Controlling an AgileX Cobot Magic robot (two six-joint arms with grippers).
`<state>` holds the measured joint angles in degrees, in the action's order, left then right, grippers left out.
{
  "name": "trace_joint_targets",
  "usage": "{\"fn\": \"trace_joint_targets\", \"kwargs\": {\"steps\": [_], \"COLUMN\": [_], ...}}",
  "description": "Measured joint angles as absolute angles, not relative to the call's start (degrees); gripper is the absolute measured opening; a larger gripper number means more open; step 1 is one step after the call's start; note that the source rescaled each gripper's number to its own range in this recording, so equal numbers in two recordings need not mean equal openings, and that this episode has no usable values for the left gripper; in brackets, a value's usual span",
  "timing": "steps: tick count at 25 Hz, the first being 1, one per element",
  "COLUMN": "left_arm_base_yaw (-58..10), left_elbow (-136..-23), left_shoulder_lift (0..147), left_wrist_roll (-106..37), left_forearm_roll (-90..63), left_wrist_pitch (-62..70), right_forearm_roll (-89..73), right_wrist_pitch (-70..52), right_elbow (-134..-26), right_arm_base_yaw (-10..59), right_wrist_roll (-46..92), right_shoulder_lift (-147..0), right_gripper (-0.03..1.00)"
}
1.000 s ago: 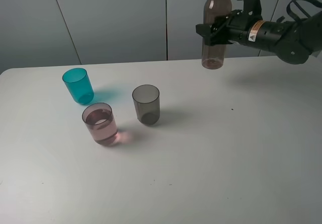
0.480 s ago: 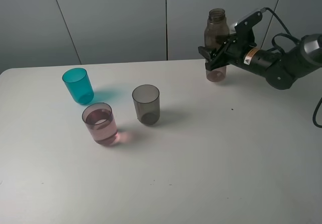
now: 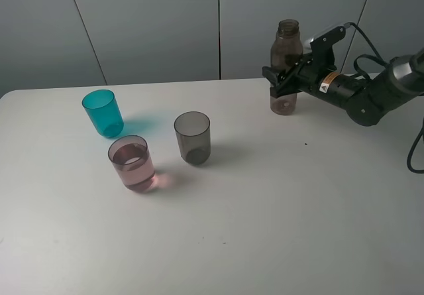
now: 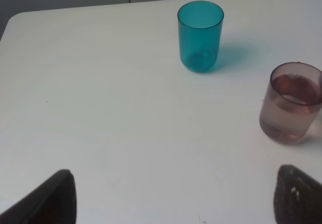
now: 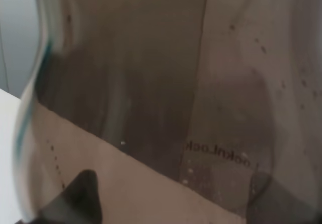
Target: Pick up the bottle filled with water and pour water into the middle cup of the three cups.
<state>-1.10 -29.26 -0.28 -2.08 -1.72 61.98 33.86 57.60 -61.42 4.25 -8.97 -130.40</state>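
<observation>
Exterior high view, near to far: bare white counter (image 3: 278,229) up front. Beyond that, the middle cup (image 3: 132,163), pale pink, upright, holding water (image 3: 133,162) to well over half its height. Just behind and to its right, apart from it, the smoky grey cup (image 3: 193,137), upright. Behind and to the left of the pink one, the teal cup (image 3: 103,113), upright and nearest the far edge of the three cups. Well apart on the right, by the far edge, the bottle (image 3: 285,67), upright with its base on or just above the counter, uncapped, gripped at mid-body by the right gripper (image 3: 286,77), clamped tight around it. Could not tell from the tinted plastic whether any liquid remained inside.

Right wrist view: filled almost wholly by the brown-grey bottle wall (image 5: 166,98), pressed close.

Left wrist view: left gripper (image 4: 171,196) spread wide, two dark fingertips (image 4: 50,201) at the edges, nothing between them; teal cup (image 4: 200,35) and pink cup (image 4: 293,102) farther off.
</observation>
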Motion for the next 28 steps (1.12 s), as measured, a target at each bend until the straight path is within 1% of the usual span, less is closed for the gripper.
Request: {"fn": "trace_joint_targets", "kwargs": {"steps": [8,9,10,12,13,14,15,16,18,22,28], "left_arm_base_yaw": [-1.10,-1.10,-1.10,-1.10,-1.10,-1.10,-1.10,-1.10,-1.10,-1.10,-1.10], "left_elbow": [-29.26,-29.26,-29.26,-29.26,-29.26,-29.26,-29.26,-29.26,-29.26,-29.26,-29.26], "left_shoulder_lift": [-0.28,-0.28,-0.28,-0.28,-0.28,-0.28,-0.28,-0.28,-0.28,-0.28,-0.28], "left_wrist_roll": [-2.08,-2.08,-2.08,-2.08,-2.08,-2.08,-2.08,-2.08,-2.08,-2.08,-2.08], "left_forearm_roll": [-1.72,-1.72,-1.72,-1.72,-1.72,-1.72,-1.72,-1.72,-1.72,-1.72,-1.72], "left_wrist_pitch": [61.98,61.98,61.98,61.98,61.98,61.98,61.98,61.98,61.98,61.98,61.98], "right_forearm_roll": [33.86,33.86,33.86,33.86,33.86,33.86,33.86,33.86,33.86,33.74,33.64], "right_wrist_pitch": [57.29,57.28,57.28,57.14,57.04,57.04,56.89,56.59,56.50,53.28,49.89], "right_elbow": [-61.42,-61.42,-61.42,-61.42,-61.42,-61.42,-61.42,-61.42,-60.84,-58.23,-50.08], "right_arm_base_yaw": [4.25,4.25,4.25,4.25,4.25,4.25,4.25,4.25,4.00,3.30,1.28], "right_wrist_roll": [-12.14,-12.85,-13.53,-14.78,-15.17,-15.45,-15.60,-15.73,-15.84,-15.84,-15.84], "right_shoulder_lift": [-130.40,-130.40,-130.40,-130.40,-130.40,-130.40,-130.40,-130.40,-130.28,-128.06,-121.94], "right_gripper": [0.00,0.02,0.13,0.55,0.68,0.79,0.87,0.92,0.95,0.96,0.96]}}
